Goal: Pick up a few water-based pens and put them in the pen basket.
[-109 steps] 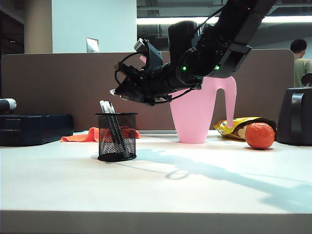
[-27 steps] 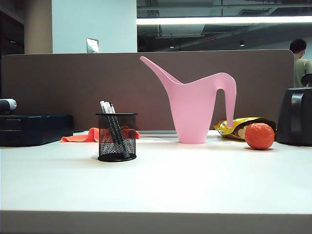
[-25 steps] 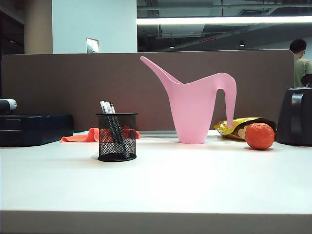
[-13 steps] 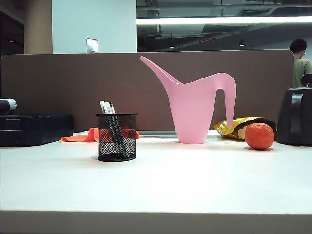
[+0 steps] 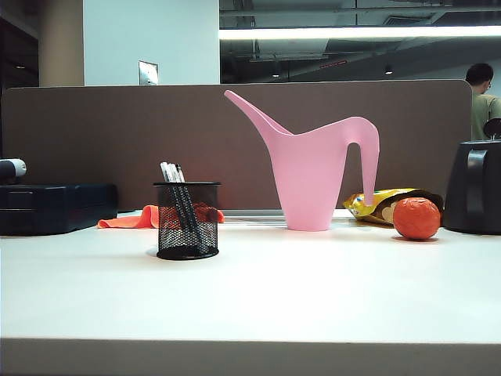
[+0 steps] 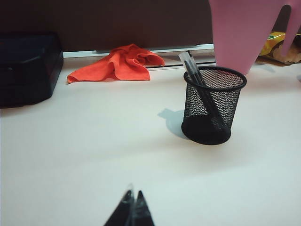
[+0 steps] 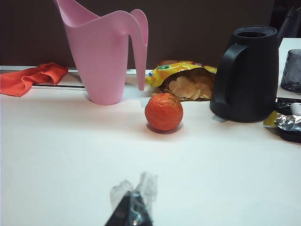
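Note:
The black mesh pen basket (image 5: 188, 220) stands on the white table, left of the middle; it also shows in the left wrist view (image 6: 214, 104). Three water-based pens (image 5: 177, 196) lean inside it, their tops poking above the rim (image 6: 190, 66). My left gripper (image 6: 132, 200) is shut with nothing in it, pulled back well short of the basket. My right gripper (image 7: 134, 200) is shut too, empty, with clear tape on its tips, far back from the orange ball. Neither arm appears in the exterior view.
A pink watering can (image 5: 313, 168) stands behind the basket, with an orange ball (image 5: 416, 218), a yellow chip bag (image 7: 186, 80) and a black jug (image 7: 247, 73) to the right. An orange cloth (image 6: 117, 66) and a black case (image 5: 55, 207) lie at the back left.
Over four seconds ago the right arm hung above the basket; it has since withdrawn out of the exterior view. In the last second nothing on the table has moved.

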Controlling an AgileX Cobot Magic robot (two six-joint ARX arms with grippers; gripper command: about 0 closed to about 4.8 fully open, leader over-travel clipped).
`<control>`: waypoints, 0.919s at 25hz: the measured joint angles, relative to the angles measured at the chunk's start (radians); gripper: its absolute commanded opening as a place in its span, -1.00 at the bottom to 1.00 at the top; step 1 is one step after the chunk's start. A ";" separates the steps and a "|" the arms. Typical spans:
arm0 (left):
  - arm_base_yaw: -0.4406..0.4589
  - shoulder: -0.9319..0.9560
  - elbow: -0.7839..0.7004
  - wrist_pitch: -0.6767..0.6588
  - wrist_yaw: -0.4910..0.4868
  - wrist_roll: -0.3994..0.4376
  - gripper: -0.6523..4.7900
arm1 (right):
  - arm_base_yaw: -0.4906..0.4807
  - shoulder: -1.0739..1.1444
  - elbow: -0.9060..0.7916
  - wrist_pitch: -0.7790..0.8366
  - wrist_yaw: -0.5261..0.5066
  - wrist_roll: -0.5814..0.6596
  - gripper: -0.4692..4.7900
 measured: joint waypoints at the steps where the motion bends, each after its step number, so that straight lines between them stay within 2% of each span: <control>1: 0.000 0.000 0.000 0.000 0.000 0.000 -0.77 | 0.000 0.000 0.000 -0.006 0.000 0.000 -0.84; 23: 0.000 0.000 0.000 0.000 0.000 0.002 -0.78 | 0.000 0.000 0.000 -0.027 0.000 0.000 -0.84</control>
